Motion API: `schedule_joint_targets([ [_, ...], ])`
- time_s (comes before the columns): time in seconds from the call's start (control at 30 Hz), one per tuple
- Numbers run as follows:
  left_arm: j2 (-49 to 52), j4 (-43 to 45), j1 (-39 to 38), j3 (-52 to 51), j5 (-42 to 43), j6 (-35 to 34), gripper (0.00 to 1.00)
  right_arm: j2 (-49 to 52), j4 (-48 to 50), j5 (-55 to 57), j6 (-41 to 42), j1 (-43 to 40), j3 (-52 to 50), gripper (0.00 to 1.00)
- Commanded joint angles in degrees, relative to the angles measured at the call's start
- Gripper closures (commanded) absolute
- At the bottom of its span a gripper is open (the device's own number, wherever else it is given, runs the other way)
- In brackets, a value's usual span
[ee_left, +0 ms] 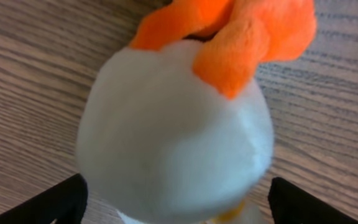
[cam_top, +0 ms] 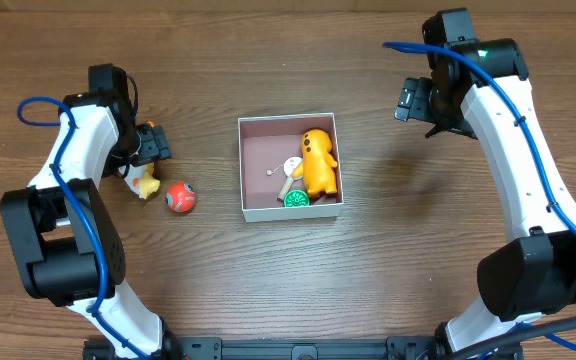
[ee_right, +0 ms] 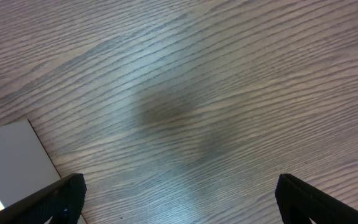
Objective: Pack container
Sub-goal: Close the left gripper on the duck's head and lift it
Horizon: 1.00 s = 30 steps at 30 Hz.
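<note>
On dark wood-grain table (cam_top: pixel 388 280): container (cam_top: pixel 260 162); left hand (ee_left: pixel 177 186) spread astride plush (ee_left: pixel 166 124); right hand (ee_right: pixel 179 183) spread.

One container (cam_top: pixel 260 155), two plush toys (cam_top: pixel 319 162) (cam_top: pixel 145 184), one ball (cam_top: pixel 179 197)

White arms (cam_top: pixel 72 150) with black joints (cam_top: pixel 56 248), blue cables (cam_top: pixel 413 48), one green light (cam_top: pixel 484 52).

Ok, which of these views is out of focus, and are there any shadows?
Left wrist: the white-and-orange plush toy sits too close, soft and blurred. Right wrist: the table grain is sharp, with a dim shadow patch mid-frame. Overhead: evenly lit, sharp, no glare.
</note>
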Motion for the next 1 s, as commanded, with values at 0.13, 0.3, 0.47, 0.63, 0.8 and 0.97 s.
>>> schedule_joint_targets([
  [0.13,0.4,0.8,0.2,0.6,1.0,-0.3,0.78,-1.6,0.2,0.8,0.0,0.0,1.0,0.00],
  [0.3,0.4,0.8,0.2,0.6,1.0,0.1,0.91,-1.6,0.2,0.8,0.1,0.0,1.0,0.00],
  [0.47,-0.2,0.2,0.2,1.9,6.3,0.0,0.96,-1.6,0.2,0.8,0.1,0.0,1.0,0.00],
  [0.63,-2.8,-3.8,0.2,9.4,19.2,0.0,0.96,-1.6,0.2,0.8,0.1,0.0,1.0,0.00],
  [0.8,-7.9,-8.2,-0.3,17.0,26.3,-0.4,0.96,-1.6,0.2,0.8,0.1,0.0,1.0,0.00],
  [0.97,-16.2,-11.6,-3.5,19.6,31.6,-2.9,0.96,-1.6,0.2,0.8,0.1,0.0,1.0,0.00],
])
